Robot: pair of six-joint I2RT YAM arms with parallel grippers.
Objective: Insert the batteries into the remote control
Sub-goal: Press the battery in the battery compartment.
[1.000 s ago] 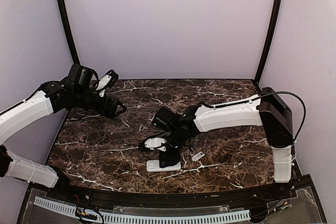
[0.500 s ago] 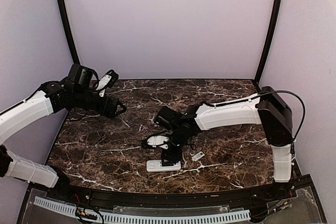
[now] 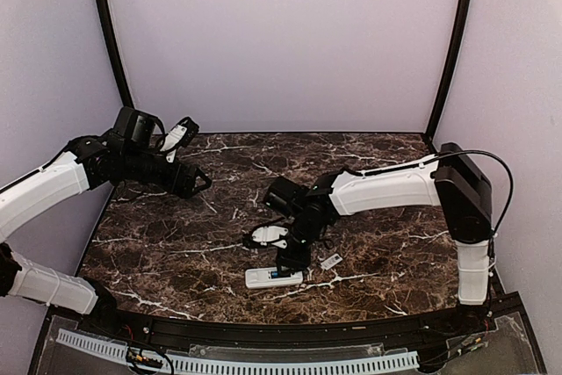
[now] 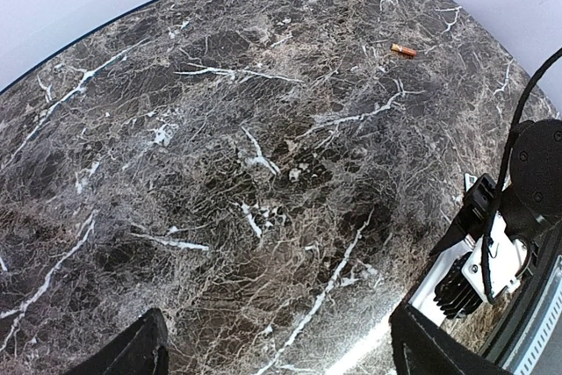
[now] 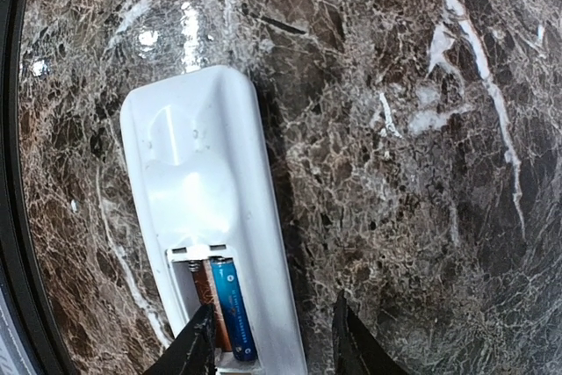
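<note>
The remote control [image 5: 206,217] lies back up on the marble near the front edge; it also shows in the top view [image 3: 266,278]. Its compartment [image 5: 219,313] is uncovered. Orange and blue cylindrical surfaces lie side by side in it; I cannot tell whether they are one battery or two. My right gripper [image 5: 272,349] is open and empty just above the remote's compartment end [image 3: 285,263], one finger [image 5: 195,349] over the compartment and the other [image 5: 351,344] over the marble. A loose orange-red battery [image 4: 404,50] lies far off on the table. My left gripper [image 4: 277,357] is open and empty, held above the table's left side [image 3: 198,183].
A small flat white cover piece [image 3: 331,261] lies just right of the remote. The right arm's wrist [image 4: 505,234] fills the right edge of the left wrist view. The table's black front rim [image 5: 13,217] runs close beside the remote.
My right gripper has shifted slightly to the right above the remote. The remote and the left arm have not moved.
</note>
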